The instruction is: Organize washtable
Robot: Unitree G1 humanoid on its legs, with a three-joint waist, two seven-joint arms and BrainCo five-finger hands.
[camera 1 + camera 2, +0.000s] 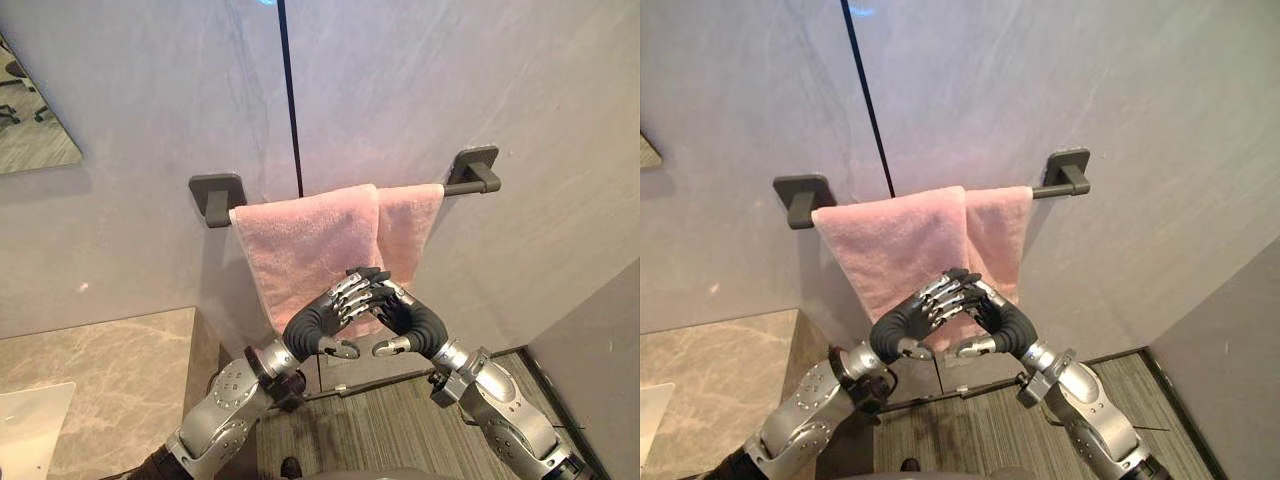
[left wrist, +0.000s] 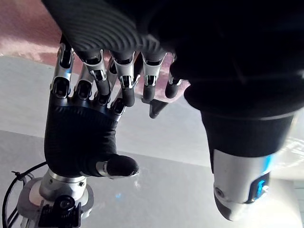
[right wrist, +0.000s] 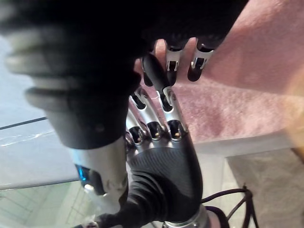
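Towel [image 1: 300,245] of pink colour hangs folded over a dark rail [image 1: 466,187] on the grey wall [image 1: 450,80], its two layers falling side by side, the wider one toward 9 o'clock and the narrower one toward 3 o'clock. The rail sits between two dark brackets [image 1: 215,196], one at 9 o'clock of the towel and one at 2 o'clock. Both hands are raised in front of the lower part of the towel, at the centre of the head views. The left hand [image 1: 318,325] comes up from 7 o'clock with its dark ribbed back turned outward, and the right hand [image 1: 420,320] comes up from 5 o'clock in the same manner, so the two arms make a shape like a roof. The fingers [image 1: 350,290] of the left hand are spread and almost straight, and they cross between the fingers [image 1: 392,294] of the right hand, which are also spread and almost straight. Nothing is clamped in either hand. Both thumbs [image 1: 340,348] point inward toward each other, apart from the fingers and from the cloth. The wrist views show the pink cloth just behind the crossed fingertips, but I cannot tell if the tips touch it. The marble bench [image 1: 100,350] lies at 8 o'clock, well apart from the hands, a mirror [image 1: 30,130] shows at 10 o'clock, and the striped floor [image 1: 390,420] is below.
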